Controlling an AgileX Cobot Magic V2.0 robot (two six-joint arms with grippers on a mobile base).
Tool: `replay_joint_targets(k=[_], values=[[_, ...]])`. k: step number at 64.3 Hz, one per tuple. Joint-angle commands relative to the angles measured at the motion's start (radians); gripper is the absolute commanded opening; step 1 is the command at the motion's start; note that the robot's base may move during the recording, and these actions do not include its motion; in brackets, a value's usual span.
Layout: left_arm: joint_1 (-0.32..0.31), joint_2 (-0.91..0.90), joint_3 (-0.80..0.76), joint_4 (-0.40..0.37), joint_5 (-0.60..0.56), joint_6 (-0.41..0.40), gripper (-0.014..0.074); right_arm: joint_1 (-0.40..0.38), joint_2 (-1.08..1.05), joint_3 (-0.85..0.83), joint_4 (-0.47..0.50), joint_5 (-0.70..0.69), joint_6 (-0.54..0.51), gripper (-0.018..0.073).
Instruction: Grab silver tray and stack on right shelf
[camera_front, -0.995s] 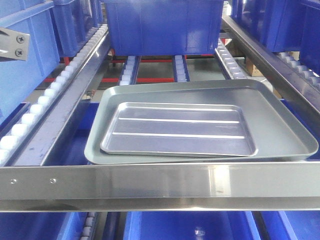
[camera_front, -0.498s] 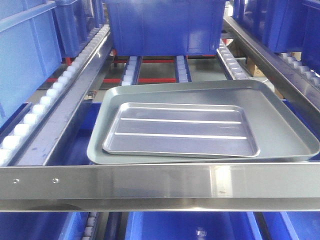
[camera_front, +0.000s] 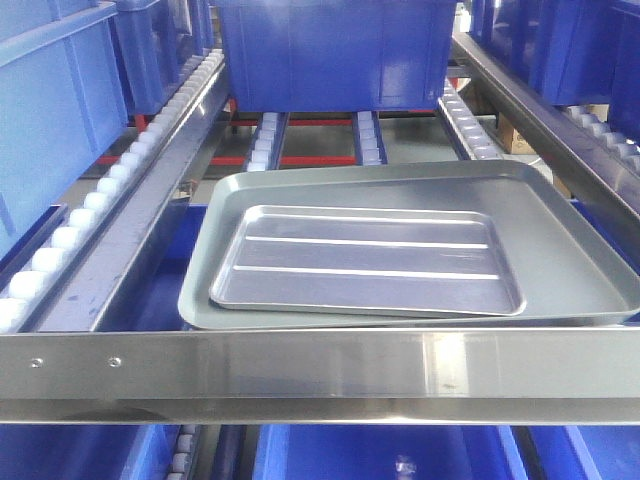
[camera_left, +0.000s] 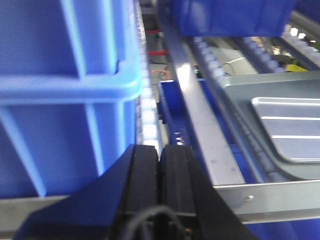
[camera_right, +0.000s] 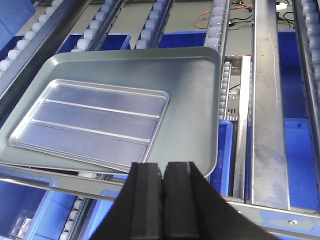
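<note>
The silver tray (camera_front: 365, 260) with two long ridges lies flat inside a larger dull grey tray (camera_front: 565, 235) on the roller shelf, just behind its flat steel front bar (camera_front: 320, 365). The silver tray also shows in the right wrist view (camera_right: 90, 117) and at the right edge of the left wrist view (camera_left: 295, 130). My left gripper (camera_left: 160, 150) is shut and empty, off to the left of the trays beside a blue crate. My right gripper (camera_right: 163, 167) is shut and empty, above the front bar near the grey tray's (camera_right: 192, 95) near right corner. Neither gripper shows in the front view.
A blue crate (camera_front: 330, 50) stands on the rollers behind the trays. Another blue crate (camera_left: 65, 90) fills the lane to the left. Rails of white rollers (camera_front: 110, 185) and steel side rails (camera_right: 267, 125) border the trays. Blue bins (camera_right: 300, 165) sit below.
A grey metal piece with screws at the upper left edge of the front view has gone out of view. The whole scene has shifted slightly rightward in that view. The trays lie as before.
</note>
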Motion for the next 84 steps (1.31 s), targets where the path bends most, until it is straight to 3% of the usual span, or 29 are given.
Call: replay_joint_targets(k=[1, 70, 74, 84], values=[[0.034, -0.017, 0.037, -0.023, -0.202, 0.002, -0.0097, -0.004, 0.001, -0.031, -0.019, -0.087, -0.008, 0.0053], [0.044, -0.015, 0.034, -0.021, -0.202, 0.002, -0.0097, -0.007, -0.001, -0.016, -0.01, -0.116, -0.014, 0.0053], [0.044, -0.015, 0.034, -0.021, -0.202, 0.002, -0.0097, -0.028, -0.011, -0.016, 0.056, -0.118, -0.082, 0.0053], [0.044, -0.015, 0.034, -0.021, -0.202, 0.002, -0.0097, -0.159, -0.067, -0.006, 0.327, -0.118, -0.432, 0.0053]])
